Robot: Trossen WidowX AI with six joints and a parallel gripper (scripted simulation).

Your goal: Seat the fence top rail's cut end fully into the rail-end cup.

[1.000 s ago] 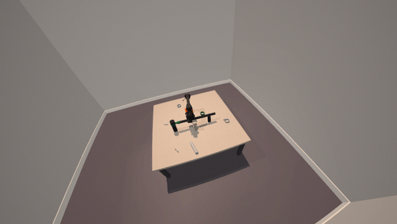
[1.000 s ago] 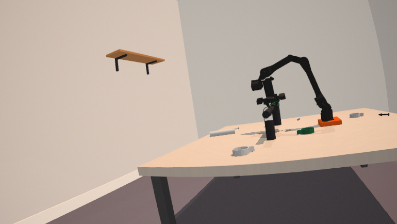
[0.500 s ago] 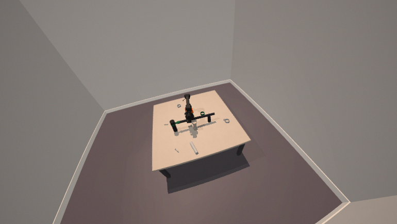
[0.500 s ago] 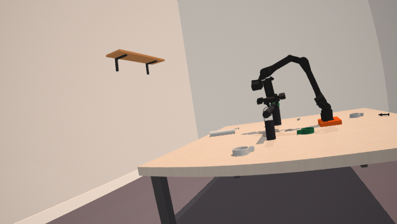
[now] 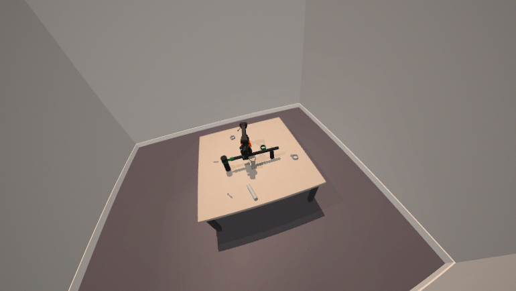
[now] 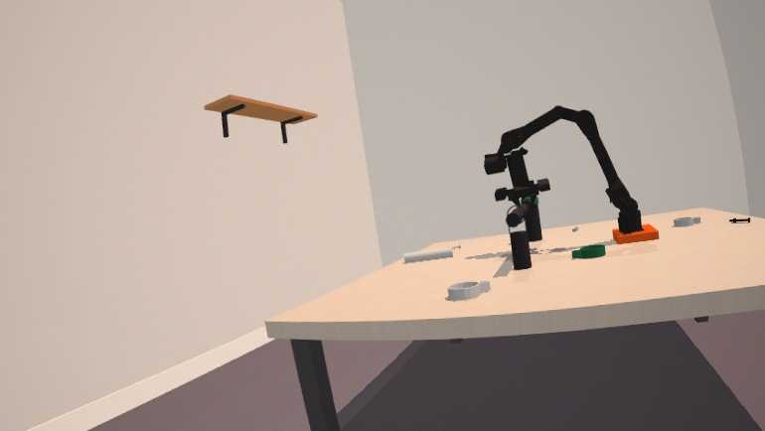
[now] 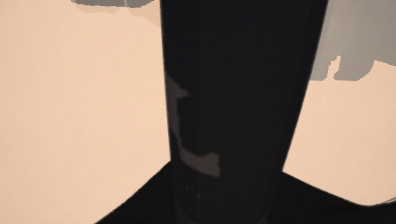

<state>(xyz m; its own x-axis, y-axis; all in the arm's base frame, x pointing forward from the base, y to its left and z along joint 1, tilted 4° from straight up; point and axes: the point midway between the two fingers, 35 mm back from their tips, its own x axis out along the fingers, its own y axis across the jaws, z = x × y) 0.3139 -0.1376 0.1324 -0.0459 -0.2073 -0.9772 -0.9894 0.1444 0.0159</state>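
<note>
The black top rail runs from the small post toward the big post. The green rail-end cup is at the big post's side, high near its cap. The rail's left end meets the cup; how deep it sits is too small to tell. My gripper is shut on the rail, between the two posts and nearer the big post. The loop cap is hard to make out; a thin ring shows around the rail above the small post in the exterior view.
On the table lie a green band, a grey band, another grey band, a light tube and small bolts.
</note>
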